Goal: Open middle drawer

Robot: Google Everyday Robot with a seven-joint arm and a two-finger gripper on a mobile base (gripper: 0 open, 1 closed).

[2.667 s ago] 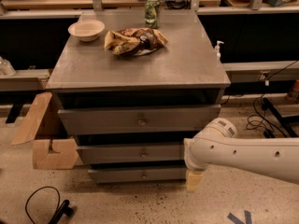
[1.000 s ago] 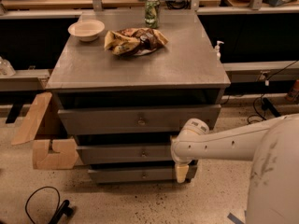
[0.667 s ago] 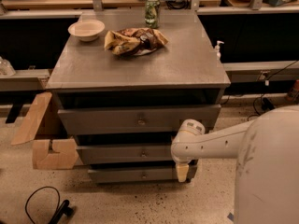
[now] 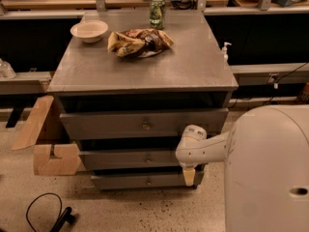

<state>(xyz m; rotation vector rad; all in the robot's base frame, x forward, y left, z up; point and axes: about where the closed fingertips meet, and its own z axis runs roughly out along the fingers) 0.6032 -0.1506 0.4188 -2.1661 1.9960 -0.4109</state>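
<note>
The grey cabinet (image 4: 145, 71) has three stacked drawers, all looking shut. The middle drawer (image 4: 120, 159) is a wide shallow grey front with a small brass knob (image 4: 148, 159) at its centre. My gripper (image 4: 189, 174) points down in front of the cabinet's right side. It hangs at the right end of the middle drawer and overlaps the bottom drawer (image 4: 125, 181), well to the right of the knob. My white arm (image 4: 207, 148) reaches in from the right.
The cabinet top holds a white bowl (image 4: 89, 30), a crumpled chip bag (image 4: 139, 41) and a green can (image 4: 157, 12). A cardboard box (image 4: 46, 139) leans at the cabinet's left. A black cable (image 4: 48, 211) lies on the floor. My white body (image 4: 268, 173) fills the lower right.
My arm has swung left toward the cabinet, and the gripper now sits against the right end of the lower drawers. The drawers have not moved.
</note>
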